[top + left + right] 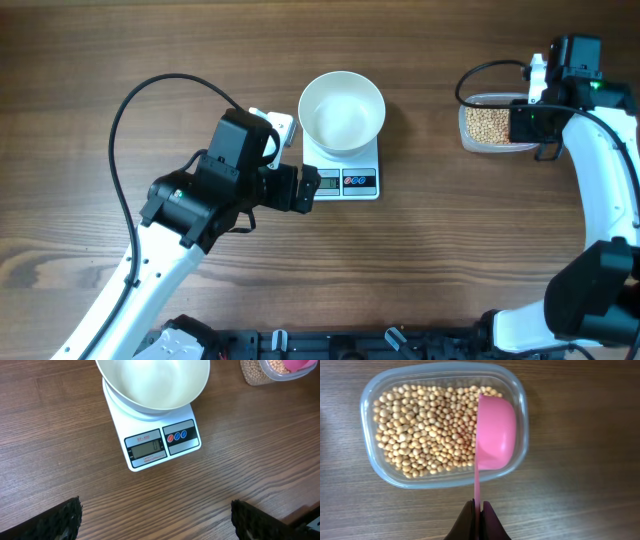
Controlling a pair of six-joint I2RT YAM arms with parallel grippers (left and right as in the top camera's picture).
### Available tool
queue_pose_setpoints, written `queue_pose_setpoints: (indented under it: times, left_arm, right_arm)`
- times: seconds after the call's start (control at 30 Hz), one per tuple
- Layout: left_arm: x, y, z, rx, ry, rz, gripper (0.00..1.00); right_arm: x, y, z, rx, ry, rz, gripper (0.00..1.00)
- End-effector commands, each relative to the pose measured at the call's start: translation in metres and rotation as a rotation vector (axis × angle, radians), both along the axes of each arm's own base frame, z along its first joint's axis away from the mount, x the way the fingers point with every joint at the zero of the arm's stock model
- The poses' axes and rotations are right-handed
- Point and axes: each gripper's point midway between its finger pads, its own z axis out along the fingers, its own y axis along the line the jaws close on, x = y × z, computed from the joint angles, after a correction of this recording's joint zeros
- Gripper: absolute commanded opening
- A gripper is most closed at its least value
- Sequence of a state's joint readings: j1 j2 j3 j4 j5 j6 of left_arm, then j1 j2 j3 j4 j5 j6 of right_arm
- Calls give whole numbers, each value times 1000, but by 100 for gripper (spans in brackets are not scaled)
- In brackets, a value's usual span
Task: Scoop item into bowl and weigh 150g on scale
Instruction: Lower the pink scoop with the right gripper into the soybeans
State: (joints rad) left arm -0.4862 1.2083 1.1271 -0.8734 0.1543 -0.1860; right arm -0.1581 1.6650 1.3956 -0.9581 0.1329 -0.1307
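"While the right claw (478, 506) is clamped on the thin handle of the pink plastic scoop (494, 430), which step is entered?"

"Entry: first scooping, in hand, by my reckoning. Scoop sits at the right side of the clear rounded-rectangle plastic tub (366, 405), turned on edge. Hollow apparently faces the beans; none seen in it."

"Item, description?"

"Small round tan-beige beans (425, 430), many, smooth, dry-looking, loose, covering the tub floor. Location: all in the tub, far right of the brown wooden surface (450, 260), well apart from the scale. None seen spilt."

"Receiving vessel?"

"Round plain white bowl (342, 112), one, empty, seated on the small flat white square kitchen scale (162, 447) near the middle of the surface. Grey display reads nought."

"And the left claw (156, 510)?"

"Jaws wide apart, holding nothing, hovering near the scale's front-left corner."

"Next move, requirements?"

"Judged only: push the scoop under the beans and roll it hollow-up. Lift it level, carry it across the open surface to the bowl, and tip it in. Beans of this kind roll freely, so a tilted or hurried carry would likely shed some. Several loads seem probable before the target weight. Keep the last ones small, with an eye on the display."
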Motion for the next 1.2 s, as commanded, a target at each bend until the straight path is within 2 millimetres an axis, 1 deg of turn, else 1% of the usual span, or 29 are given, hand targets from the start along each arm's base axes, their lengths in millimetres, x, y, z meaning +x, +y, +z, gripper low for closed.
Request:
queue_pose_setpoints:
  times: [0.0, 0.07, 0.13, 0.27, 0.33, 0.43, 0.5, 0.53, 0.6, 0.7, 0.73, 0.8, 0.87, 0.93, 1.0, 1.07, 1.17]
  left_arm:
    - [0, -3, 1, -8, 3, -9, 100]
    - [0, -3, 1, -8, 3, -9, 100]
    - [0, -3, 1, -8, 3, -9, 100]
    - [0, -3, 1, -8, 3, -9, 100]
    - [0, -3, 1, -8, 3, -9, 100]
    - [0, -3, 1, -8, 3, -9, 100]
    - [0, -3, 1, -8, 3, -9, 100]
    - [0, -3, 1, -8, 3, -9, 100]
    - [0, -3, 1, -8, 3, -9, 100]
    - [0, -3, 1, -8, 3, -9, 100]
    - [0, -3, 1, -8, 3, -9, 100]
    - [0, -3, 1, -8, 3, -9, 100]
    - [0, -3, 1, -8, 3, -9, 100]
    - [0, -3, 1, -8, 3, -9, 100]
    - [0, -3, 1, -8, 3, -9, 100]
    - [0, -3, 1, -8, 3, -9, 100]
    - [0, -3, 1, -8, 3, -9, 100]
  right_arm:
    - [4, 10, -18, 56, 30, 48, 4]
    - [4, 13, -29, 78, 59, 50, 4]
    - [5, 21, -36, 127, 69, 64, 4]
    - [2, 30, -38, 172, 81, 85, 4]
    - [2, 44, -37, 242, 79, 148, 4]
    - [-3, 47, -38, 257, 96, 149, 4]
    - [-2, 53, -37, 297, 89, 161, 4]
    - [-3, 52, -36, 323, 83, 157, 4]
    - [-4, 44, -35, 351, 73, 132, 4]
    - [-3, 39, -27, 494, 15, 136, 4]
    - [-5, 32, -26, 525, 4, 112, 4]
    - [-7, 23, -29, 571, -5, 87, 4]
    - [-8, 20, -31, 623, -11, 68, 4]
    - [-8, 21, -29, 663, -26, 64, 4]
    - [-7, 28, -24, 717, -41, 73, 4]
    - [-9, 29, -27, 722, -31, 70, 4]
    - [-15, 32, -38, 734, -18, 61, 4]
